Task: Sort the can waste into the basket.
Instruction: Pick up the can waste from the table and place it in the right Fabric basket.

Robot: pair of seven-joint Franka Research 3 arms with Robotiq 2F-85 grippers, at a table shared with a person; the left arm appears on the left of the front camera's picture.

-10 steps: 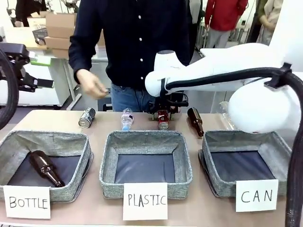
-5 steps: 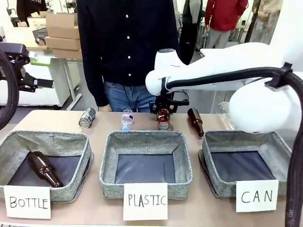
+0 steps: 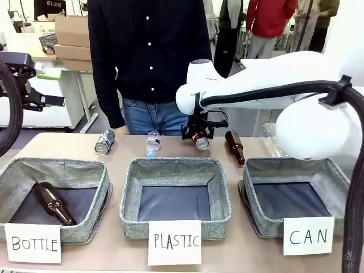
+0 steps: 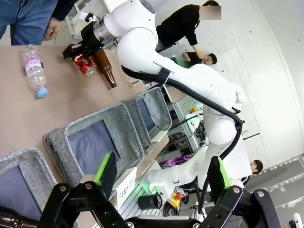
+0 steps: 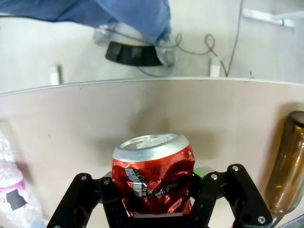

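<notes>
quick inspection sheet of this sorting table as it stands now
surface: tan table, three grey bins along the near side
job's things: red can, dented, in the right pincer; dark can lying at far left; CAN basket has no can in it
clutter: clear plastic bottle and brown bottle lying on the far side; second brown bottle in the BOTTLE bin; PLASTIC bin shows bare lining
grippers: right pincer shut on the red can; left pincer open, holding nothing
cables: black cable along the right arm
surroundings: person standing at the far side; cardboard boxes behind
</notes>
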